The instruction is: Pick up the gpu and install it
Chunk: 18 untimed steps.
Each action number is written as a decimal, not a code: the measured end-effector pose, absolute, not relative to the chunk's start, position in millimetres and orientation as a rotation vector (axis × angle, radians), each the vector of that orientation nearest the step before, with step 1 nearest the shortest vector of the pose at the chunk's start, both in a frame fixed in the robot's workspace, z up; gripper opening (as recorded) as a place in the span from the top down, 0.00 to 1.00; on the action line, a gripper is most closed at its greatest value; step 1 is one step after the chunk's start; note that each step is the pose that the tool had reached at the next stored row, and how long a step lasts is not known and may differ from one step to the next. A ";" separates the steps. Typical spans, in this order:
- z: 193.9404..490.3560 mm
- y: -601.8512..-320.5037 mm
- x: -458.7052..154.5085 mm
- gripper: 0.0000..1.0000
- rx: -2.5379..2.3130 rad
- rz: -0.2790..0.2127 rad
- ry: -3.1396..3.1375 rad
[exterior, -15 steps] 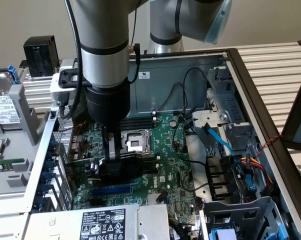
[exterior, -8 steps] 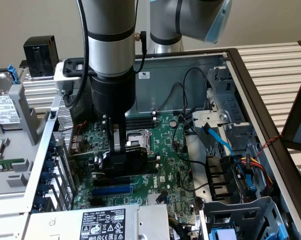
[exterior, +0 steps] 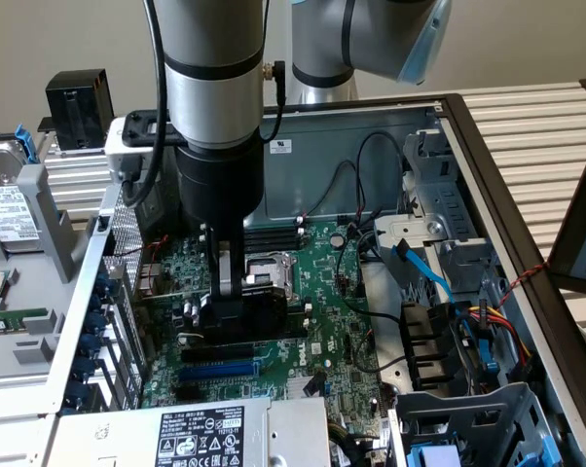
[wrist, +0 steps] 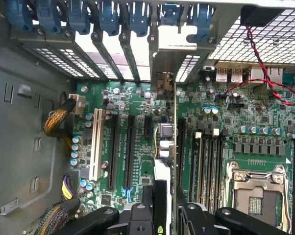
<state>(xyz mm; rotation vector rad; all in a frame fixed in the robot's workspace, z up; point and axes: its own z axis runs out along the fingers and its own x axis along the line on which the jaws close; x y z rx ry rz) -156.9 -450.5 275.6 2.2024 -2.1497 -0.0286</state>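
Holding the gpu (exterior: 269,316) over a motherboard (exterior: 322,282) slot, pincer (wrist: 163,215) part-closed across it (bracket (wrist: 162,58) at rear openings (wrist: 106,54)); probably unseated, calling for a square, even press.

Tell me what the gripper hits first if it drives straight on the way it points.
The gripper, shut on the gpu, points down at the motherboard. Going straight on, the card's lower edge would likely meet the black expansion slot beneath it first; the remaining gap is hard to judge.
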 end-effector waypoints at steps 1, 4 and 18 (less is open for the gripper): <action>275.6 -450.4 -157.2 0.73 2.202 -0.029 -2.150; 275.0 -450.4 -158.2 0.73 2.202 -0.028 -2.150; 269.5 -449.2 -162.8 0.73 2.194 -0.029 -2.158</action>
